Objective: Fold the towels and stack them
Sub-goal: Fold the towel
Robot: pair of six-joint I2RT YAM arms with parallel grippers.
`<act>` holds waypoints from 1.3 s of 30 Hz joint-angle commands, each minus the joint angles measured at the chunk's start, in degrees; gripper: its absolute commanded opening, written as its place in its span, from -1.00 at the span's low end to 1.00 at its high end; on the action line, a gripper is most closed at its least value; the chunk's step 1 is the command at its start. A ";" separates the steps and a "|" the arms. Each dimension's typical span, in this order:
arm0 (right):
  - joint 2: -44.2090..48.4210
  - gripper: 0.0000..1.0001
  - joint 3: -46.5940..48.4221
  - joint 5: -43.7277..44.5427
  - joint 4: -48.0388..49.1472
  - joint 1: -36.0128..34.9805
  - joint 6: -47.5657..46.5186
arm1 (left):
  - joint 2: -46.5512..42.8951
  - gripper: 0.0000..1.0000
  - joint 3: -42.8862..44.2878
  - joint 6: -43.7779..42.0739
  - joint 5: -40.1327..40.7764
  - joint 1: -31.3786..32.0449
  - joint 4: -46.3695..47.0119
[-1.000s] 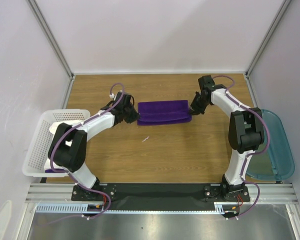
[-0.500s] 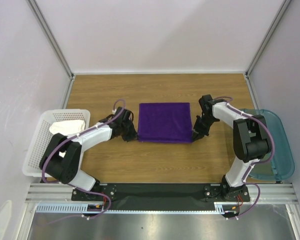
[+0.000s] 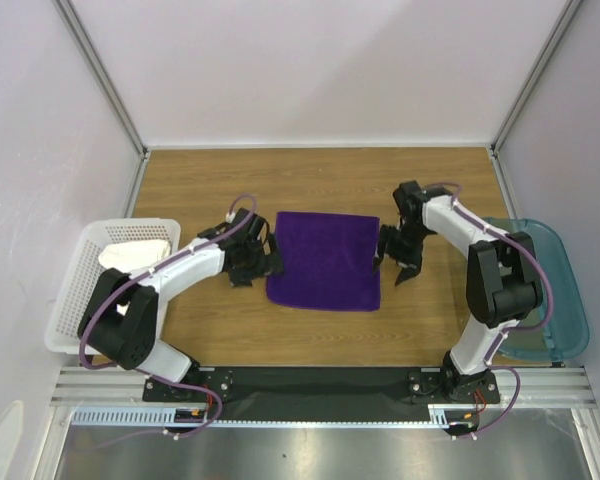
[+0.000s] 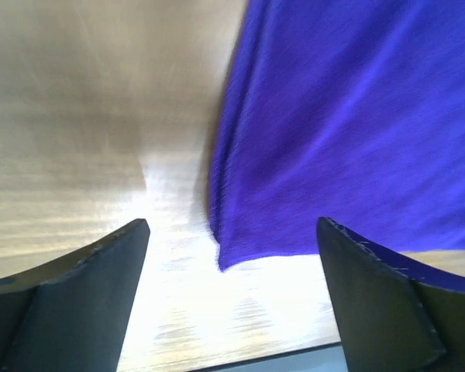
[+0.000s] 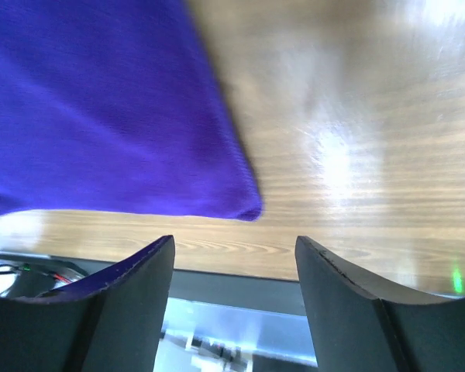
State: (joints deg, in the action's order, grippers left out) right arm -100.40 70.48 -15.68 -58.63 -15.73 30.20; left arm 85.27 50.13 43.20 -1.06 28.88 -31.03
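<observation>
Purple towel (image 3: 325, 260) lies flat on table (image 3: 310, 180), just right of my left hand (image 3: 260, 272), just left of right hand (image 3: 390, 270). Both hands spread, gripping nothing, flanking its edges, likely so I can pinch corners for a fold.

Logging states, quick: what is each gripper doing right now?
Left gripper: open, empty, beside the purple towel.
Right gripper: open, empty.
</observation>
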 commanded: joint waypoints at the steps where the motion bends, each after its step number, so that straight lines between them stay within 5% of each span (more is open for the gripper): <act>1: 1.18 0.40 8.43 2.23 -1.41 1.40 -2.60 | -2.66 0.95 9.44 -6.01 5.27 -0.49 -2.90; 13: -7.52 0.31 15.12 3.99 29.17 6.32 3.21 | 15.69 0.86 27.82 -13.05 2.38 -7.53 12.03; 23: -16.22 0.17 18.20 3.20 34.45 7.11 3.73 | 29.14 0.61 34.07 -10.33 0.11 -8.41 17.14; 33: -19.83 0.08 19.61 3.99 33.06 7.20 5.23 | 34.52 0.44 38.02 -9.80 0.71 -8.41 17.49; 39: -21.68 -0.15 20.05 3.03 33.85 7.11 5.84 | 36.89 0.29 39.16 -9.54 0.53 -8.41 17.84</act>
State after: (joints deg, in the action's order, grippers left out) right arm -120.77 87.90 -12.45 -25.74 -8.86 35.24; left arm 121.12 86.54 33.06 -0.36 20.80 -14.72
